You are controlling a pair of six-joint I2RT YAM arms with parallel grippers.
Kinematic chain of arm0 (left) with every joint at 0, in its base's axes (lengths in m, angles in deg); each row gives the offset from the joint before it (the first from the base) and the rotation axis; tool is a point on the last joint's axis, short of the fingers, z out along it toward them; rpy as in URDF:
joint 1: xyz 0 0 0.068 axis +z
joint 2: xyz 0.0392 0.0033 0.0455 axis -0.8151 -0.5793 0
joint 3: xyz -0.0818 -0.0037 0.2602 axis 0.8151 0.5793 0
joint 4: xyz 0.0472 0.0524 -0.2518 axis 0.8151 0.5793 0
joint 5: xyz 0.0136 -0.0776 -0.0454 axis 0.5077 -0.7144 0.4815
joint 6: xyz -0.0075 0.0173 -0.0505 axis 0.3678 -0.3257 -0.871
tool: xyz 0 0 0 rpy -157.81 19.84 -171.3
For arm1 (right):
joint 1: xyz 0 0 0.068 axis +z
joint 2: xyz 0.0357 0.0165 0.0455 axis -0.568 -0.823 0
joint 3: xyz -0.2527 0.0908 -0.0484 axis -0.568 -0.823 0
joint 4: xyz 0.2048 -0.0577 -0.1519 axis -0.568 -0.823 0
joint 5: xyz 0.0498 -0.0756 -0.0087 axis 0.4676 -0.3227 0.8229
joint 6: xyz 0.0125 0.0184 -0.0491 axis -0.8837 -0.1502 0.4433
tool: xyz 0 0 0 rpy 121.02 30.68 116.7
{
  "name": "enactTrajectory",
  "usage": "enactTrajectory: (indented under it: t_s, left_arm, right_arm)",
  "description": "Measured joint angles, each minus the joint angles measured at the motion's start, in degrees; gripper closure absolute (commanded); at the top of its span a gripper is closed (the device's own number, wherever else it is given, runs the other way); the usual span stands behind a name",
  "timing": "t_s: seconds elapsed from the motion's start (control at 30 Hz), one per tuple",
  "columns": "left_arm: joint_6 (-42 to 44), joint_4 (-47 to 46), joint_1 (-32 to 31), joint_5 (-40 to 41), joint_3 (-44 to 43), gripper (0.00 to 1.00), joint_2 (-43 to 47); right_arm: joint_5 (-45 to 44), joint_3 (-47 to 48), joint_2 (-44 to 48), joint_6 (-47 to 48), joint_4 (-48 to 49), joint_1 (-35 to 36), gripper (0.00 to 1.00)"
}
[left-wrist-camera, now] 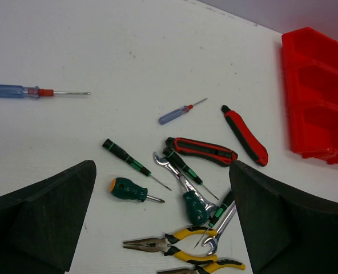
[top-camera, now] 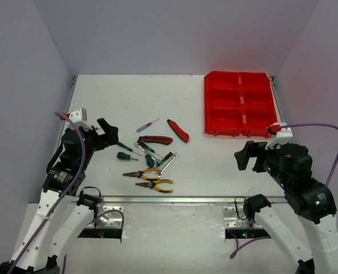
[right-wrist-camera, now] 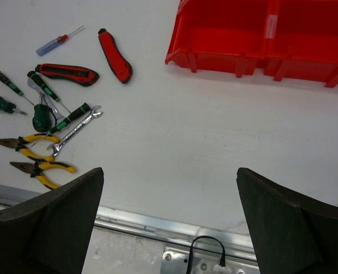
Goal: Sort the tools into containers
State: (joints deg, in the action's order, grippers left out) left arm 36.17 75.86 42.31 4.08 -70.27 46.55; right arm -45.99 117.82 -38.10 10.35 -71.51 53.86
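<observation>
Your left gripper (left-wrist-camera: 162, 171) spread wide, tools (left-wrist-camera: 183, 188) heaped between its fingers (pliers (left-wrist-camera: 180, 235) nearest you), red tray (left-wrist-camera: 317, 97) far right.

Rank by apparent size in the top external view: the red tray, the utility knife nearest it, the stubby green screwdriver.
Largest to smallest:
red tray, by far
utility knife
stubby green screwdriver
All lie on one table, so camera distance hardly matters.

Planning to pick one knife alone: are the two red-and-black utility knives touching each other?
Apart. The right wrist view shows a plain white gap between the horizontal knife and the angled knife.
</observation>
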Motion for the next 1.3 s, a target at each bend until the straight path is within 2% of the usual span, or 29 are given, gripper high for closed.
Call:
enactTrajectory:
  t_s: [0.47,0.6,0.8,0.9,0.97,1.03,1.17,1.3]
  left_arm:
    - [0.0,0.0,0.0,-0.1,0.0,0.00,-0.1]
    - [-1.4,-0.5,0.0,-1.5,-0.1,0.00,-2.8]
    - [-9.2,-4.5,-2.8,-7.7,-0.2,0.00,-17.4]
    - [-13.5,-5.6,-11.7,-4.3,-3.0,0.00,-30.3]
    - [-16.6,-5.4,-18.2,-1.6,-7.4,0.00,-39.1]
    - [-19.9,-4.7,-22.1,0.9,-11.5,0.00,-45.0]
    - [-29.7,-1.4,-24.5,8.5,-22.0,0.00,-56.0]
    - [-39.7,5.9,-24.8,14.4,-34.2,0.00,-66.2]
  right_arm:
    - [0.9,-1.5,0.3,0.4,1.3,0.0,0.01]
    - [1.5,-1.4,0.1,0.4,1.2,0.0,0.01]
    - [1.3,-1.0,0.0,0.1,1.0,0.0,0.01]
    - [1.4,-1.1,0.0,-0.3,1.0,0.0,0.01]
    - [1.5,-1.2,0.0,-0.8,1.0,0.0,0.01]
    - [1.7,-1.6,0.0,-1.3,1.3,0.0,0.01]
    - [2.7,-3.4,0.8,-2.6,1.3,0.0,0.01]
    - [3.6,-4.2,1.4,-3.3,1.3,0.0,0.01]
